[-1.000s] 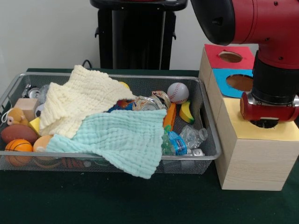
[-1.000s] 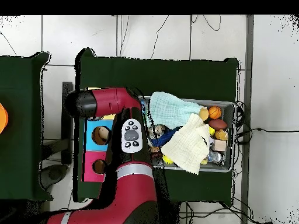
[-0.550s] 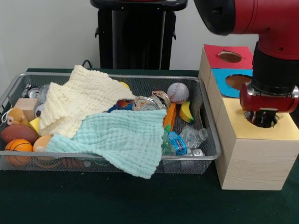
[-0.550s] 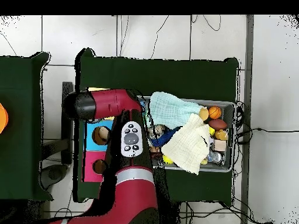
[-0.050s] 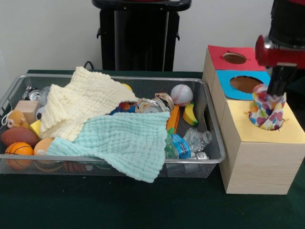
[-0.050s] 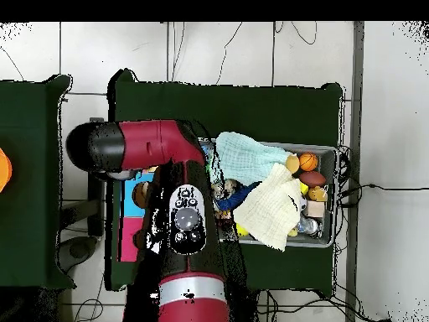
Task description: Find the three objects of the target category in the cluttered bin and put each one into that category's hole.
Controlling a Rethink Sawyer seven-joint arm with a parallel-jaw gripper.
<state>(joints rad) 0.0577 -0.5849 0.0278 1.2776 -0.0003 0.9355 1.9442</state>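
The red and black gripper (image 5: 276,88) stands above a colourful dotted cloth (image 5: 267,113) half-sunk in the yellow-topped wooden box's hole (image 5: 265,128); its closed fingers hold the cloth's top, so a clean drop needs them to open first.

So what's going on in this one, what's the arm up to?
The red arm's gripper hangs over the yellow-topped end of the wooden sorting box, right above a colourful dotted cloth that sticks up out of the yellow hole. The closed fingers grip the cloth's top. The wire bin beside the box is full of clutter: a cream cloth, a mint cloth, a baseball, small balls and crushed bottles.
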